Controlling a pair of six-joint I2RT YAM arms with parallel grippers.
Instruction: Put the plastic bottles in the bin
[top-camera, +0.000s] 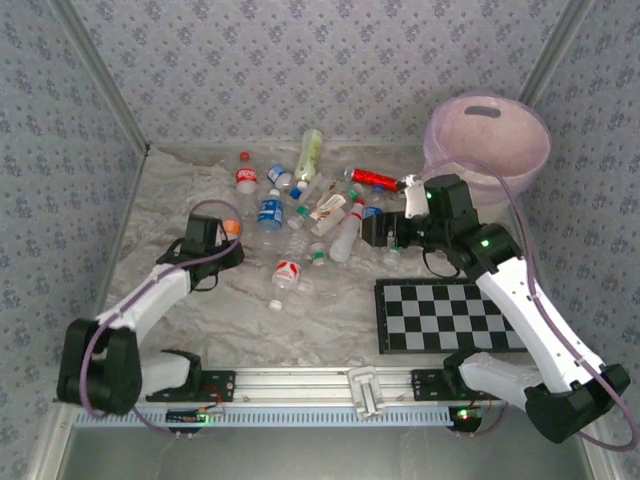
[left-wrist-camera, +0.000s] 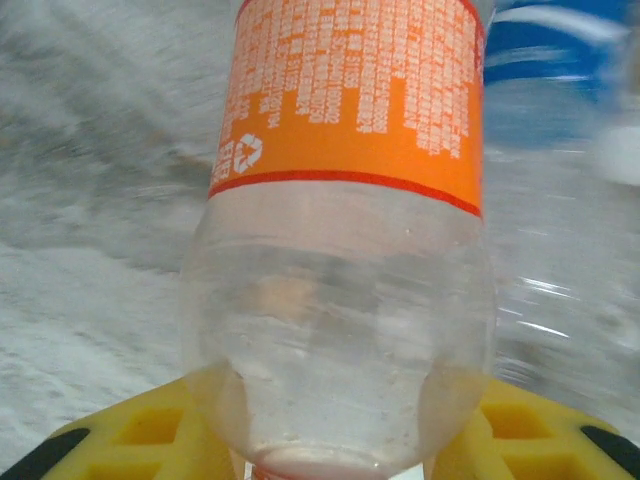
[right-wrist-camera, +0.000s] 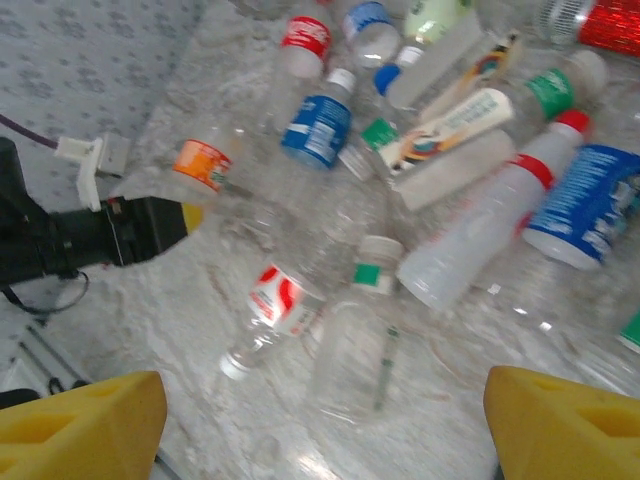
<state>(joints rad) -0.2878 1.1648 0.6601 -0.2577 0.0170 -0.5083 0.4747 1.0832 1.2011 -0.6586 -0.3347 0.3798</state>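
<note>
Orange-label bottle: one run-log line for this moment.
left gripper shut on orange-label bottle | right gripper open over loose bottles | bin far right

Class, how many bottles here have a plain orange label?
1. The clear plastic bottle with an orange label lies left of the bottle pile, between the left jaws. Another could be hidden under the pile.

A white recycling-arrows symbol (left-wrist-camera: 247, 152) stands at the lower left corner of the orange label (left-wrist-camera: 350, 100) on the clear plastic bottle (left-wrist-camera: 340, 320) in the left wrist view. Rows of small white print fill the label above it (too blurred to read). In the right wrist view the blue label (right-wrist-camera: 318, 130) and the red-and-white label (right-wrist-camera: 277, 298) on other bottles show marks, but no legible word.
</note>
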